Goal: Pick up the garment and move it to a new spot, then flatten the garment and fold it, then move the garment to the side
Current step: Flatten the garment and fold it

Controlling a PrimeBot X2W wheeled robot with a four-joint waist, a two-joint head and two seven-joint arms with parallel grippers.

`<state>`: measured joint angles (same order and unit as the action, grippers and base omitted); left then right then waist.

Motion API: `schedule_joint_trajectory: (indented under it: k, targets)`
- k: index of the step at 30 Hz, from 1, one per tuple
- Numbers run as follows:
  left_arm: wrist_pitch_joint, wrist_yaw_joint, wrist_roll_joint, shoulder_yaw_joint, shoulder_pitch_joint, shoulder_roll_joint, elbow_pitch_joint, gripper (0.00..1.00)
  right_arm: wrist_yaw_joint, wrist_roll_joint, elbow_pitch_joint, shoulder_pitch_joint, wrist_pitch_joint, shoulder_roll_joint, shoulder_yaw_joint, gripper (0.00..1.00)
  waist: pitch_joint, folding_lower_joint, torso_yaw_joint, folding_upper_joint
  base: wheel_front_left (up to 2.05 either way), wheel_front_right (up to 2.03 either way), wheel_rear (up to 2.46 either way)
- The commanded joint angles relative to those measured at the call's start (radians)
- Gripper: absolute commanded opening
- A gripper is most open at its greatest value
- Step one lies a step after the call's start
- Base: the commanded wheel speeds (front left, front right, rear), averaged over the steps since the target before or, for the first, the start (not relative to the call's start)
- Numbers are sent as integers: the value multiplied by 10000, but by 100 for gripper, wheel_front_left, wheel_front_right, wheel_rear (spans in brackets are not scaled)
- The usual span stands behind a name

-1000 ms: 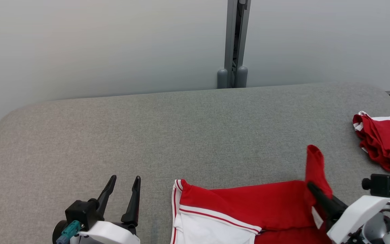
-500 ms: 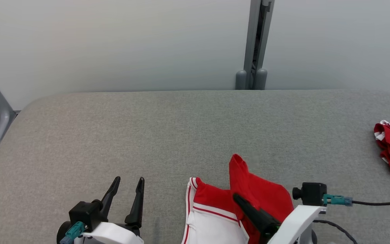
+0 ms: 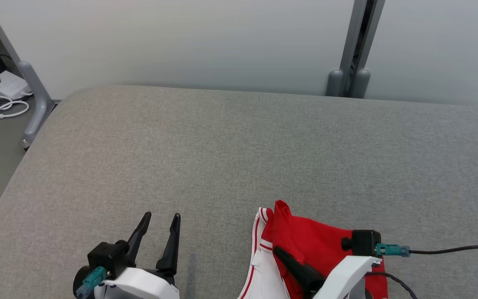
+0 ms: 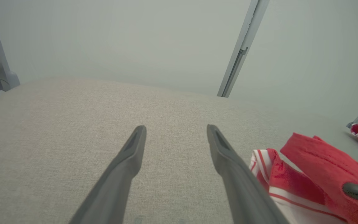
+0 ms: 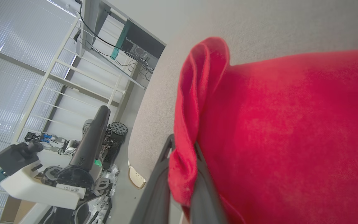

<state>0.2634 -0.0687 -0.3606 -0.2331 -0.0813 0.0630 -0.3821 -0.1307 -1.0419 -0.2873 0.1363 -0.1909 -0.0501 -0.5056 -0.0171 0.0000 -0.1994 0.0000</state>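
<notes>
- Left tool (image 3: 162, 214) hung over the near edge of the tabletop (image 3: 222, 145), left of the middle. Its fingers were spread wide with nothing between them, well apart from the cloth.
- Garment (image 3: 318, 245), red with white striped trim, sat at the near edge just right of the middle, partly cut off at the bottom of the head view. The striped hem faced the left edge and a raised red flap poked toward the far edge. The long axis looked like it ran along the near edge, but honestly I couldn't tell for sure.
- Right tool (image 3: 278, 250) was pinched narrow on that red flap, cloth bunched between its fingers.
- Looked like the fold step to me. I'd carry the flap low across to the striped hem, line up the edges, and let go only once it lies flat. The left tool could pin the hem so nothing drags.
</notes>
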Motion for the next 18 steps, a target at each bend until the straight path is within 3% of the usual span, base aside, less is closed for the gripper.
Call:
schedule_joint_trajectory:
  k: [1,6,7,8,9,10,18]
  targets:
    - [22,-20,61,49,-185,45,3,100,1,-151,-163,183,141,-27,-133,0,-158,0,-143,0,0,0,0]
    - [22,-83,99,72,-319,15,0,100,1,-473,-697,510,388,-30,-591,0,-328,0,-230,0,0,0,0]
    - [22,-84,103,71,-334,10,-12,100,1,-541,-832,592,438,-33,-684,4,-355,0,-239,0,0,0,0]
    - [22,-90,102,67,-351,0,-25,100,1,-598,-982,676,488,-30,-763,30,-378,0,-246,0,0,0,0]
    - [22,-101,103,68,-370,-9,-36,100,1,-648,-1112,737,534,-33,-820,82,-398,0,-250,0,0,0,0]
    - [22,-113,108,69,-382,-9,-50,100,1,-773,-1246,783,530,-34,-915,100,-415,0,-252,0,0,0,0]
    - [22,-147,113,109,-532,-47,-156,100,1,-1236,-1558,1091,705,-31,-1723,100,-436,0,-202,0,0,0,0]
